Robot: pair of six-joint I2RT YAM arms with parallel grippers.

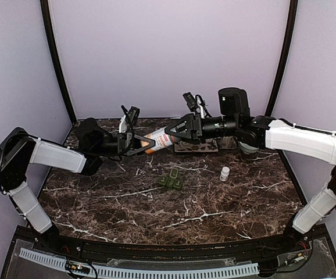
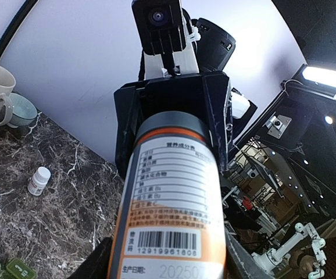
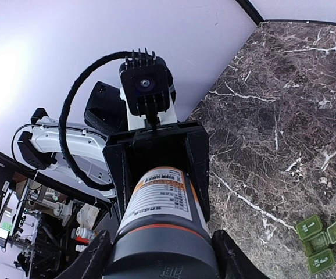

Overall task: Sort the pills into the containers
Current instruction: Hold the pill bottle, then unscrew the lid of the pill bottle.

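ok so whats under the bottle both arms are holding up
Marble table shows beneath the bottle. The green pill box lies nearer the front, not under it. The left fingers and right fingers cover its ends.
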